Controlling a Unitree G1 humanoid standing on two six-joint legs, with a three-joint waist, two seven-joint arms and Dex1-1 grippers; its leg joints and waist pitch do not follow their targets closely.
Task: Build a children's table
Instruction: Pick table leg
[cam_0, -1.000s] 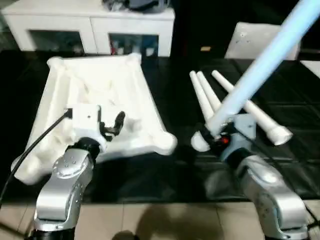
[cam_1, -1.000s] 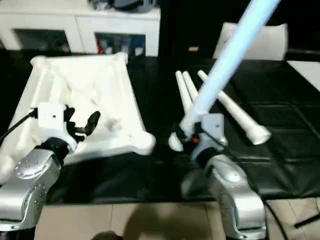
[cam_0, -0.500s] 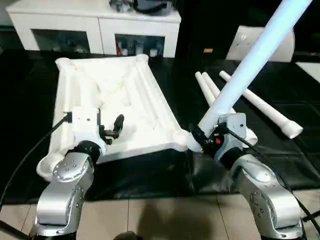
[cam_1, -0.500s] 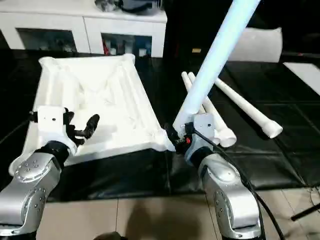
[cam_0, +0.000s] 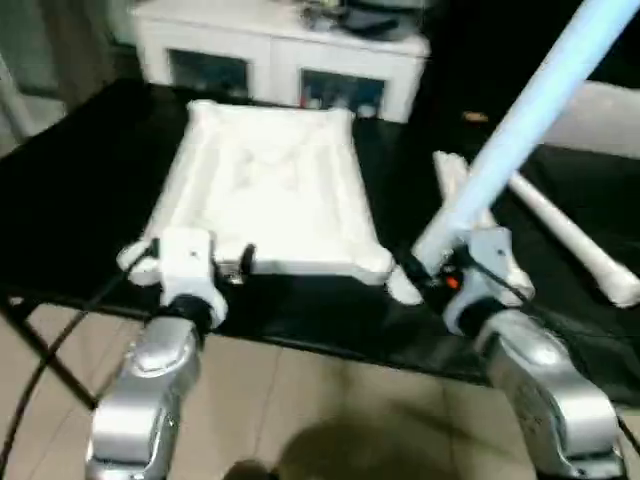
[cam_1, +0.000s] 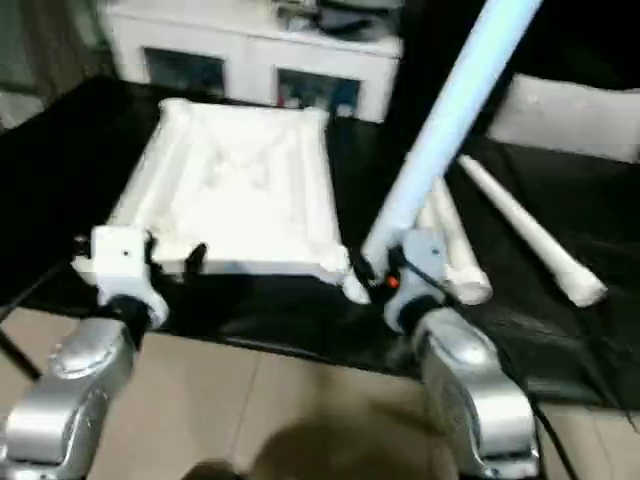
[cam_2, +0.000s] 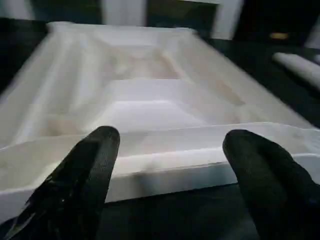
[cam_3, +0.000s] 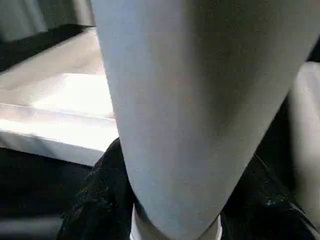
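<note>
Swinging nearer the tabletop (cam_0: 275, 195) lying ribs-up on the desk (cam_0: 80, 160), the right end effector (cam_0: 432, 272) is gripping a leg (cam_0: 520, 110), needing squaring over the corner socket (cam_0: 378, 262), while the left end effector (cam_2: 167, 160) is gaping empty.

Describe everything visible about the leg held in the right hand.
The held leg is a long, smooth white tube of plastic look, tinted pale blue in the light. It rises steeply from the right hand, leaning up and to the right past the picture's top edge. The hand's black fingers clamp it near its lower end, which sits close to the tabletop's near right corner; whether it touches the corner cannot be told. The other legs lie behind it.
</note>
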